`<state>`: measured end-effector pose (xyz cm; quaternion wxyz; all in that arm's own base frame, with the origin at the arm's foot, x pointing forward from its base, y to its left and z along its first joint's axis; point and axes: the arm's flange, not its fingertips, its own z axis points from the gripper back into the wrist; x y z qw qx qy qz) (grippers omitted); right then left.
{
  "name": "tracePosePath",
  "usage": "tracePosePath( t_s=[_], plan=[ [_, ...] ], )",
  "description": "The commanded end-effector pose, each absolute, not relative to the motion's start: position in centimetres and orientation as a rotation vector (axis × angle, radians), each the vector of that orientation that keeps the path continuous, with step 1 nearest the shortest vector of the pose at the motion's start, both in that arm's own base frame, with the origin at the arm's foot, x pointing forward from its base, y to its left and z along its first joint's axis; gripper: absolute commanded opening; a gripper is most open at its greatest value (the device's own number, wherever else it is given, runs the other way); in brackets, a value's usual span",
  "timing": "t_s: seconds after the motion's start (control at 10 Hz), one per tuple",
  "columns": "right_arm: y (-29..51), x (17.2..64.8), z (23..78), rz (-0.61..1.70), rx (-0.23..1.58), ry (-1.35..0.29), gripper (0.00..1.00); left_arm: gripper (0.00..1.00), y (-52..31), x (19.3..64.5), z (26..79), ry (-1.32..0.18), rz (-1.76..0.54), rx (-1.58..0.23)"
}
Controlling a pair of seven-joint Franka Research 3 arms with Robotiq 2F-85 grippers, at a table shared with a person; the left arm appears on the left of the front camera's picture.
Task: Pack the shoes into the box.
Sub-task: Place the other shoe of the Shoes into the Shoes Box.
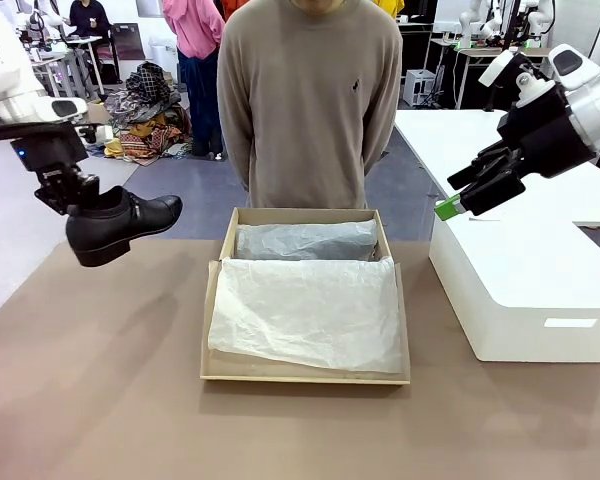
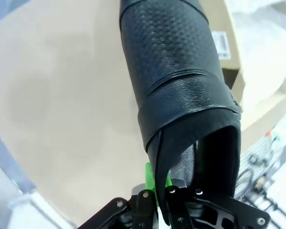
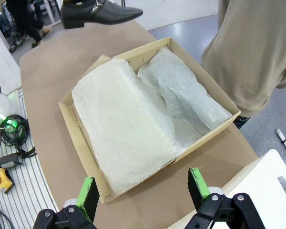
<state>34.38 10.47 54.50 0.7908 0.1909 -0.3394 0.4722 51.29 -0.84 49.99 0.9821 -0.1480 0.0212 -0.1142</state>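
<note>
The left fingers (image 2: 150, 179) pinch only the heel rim of 1 shoe (image 1: 125, 225), which hangs above the desk (image 1: 100, 380), left of the box (image 1: 305, 377). The leather is smooth and glossy, so it may slip or swing, and the pointed toe may catch the stiff cardboard wall or crumple the thin white tissue (image 1: 310, 310). The right fingers (image 3: 198, 183) are wide apart and hold nothing.

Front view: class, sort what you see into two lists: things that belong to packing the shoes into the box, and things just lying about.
Job:
shoe, held off the table in the left pincer
box, open
tissue lining it
right pincer, open, in the air

Lying about:
white block right of the box
clothes heap on the far floor
</note>
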Motion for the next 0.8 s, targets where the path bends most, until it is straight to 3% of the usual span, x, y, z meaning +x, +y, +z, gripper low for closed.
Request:
tracePosePath(
  t_s=[0.0, 0.4, 0.7],
  plan=[
    [10.4, 34.6, 54.4, 1.029, 0.433, -0.747, 1.0, 0.0, -4.0, 49.7, 51.3, -0.024, 0.018, -0.224],
    [10.4, 34.6, 54.4, 1.029, 0.433, -0.747, 1.0, 0.0, -9.9, 49.1, 52.6, -0.029, 0.223, -0.01],
    [10.4, 34.6, 54.4, 1.029, 0.433, -0.747, 1.0, 0.0, -10.4, 48.8, 52.3, -0.054, 0.203, -0.037]
  ],
)
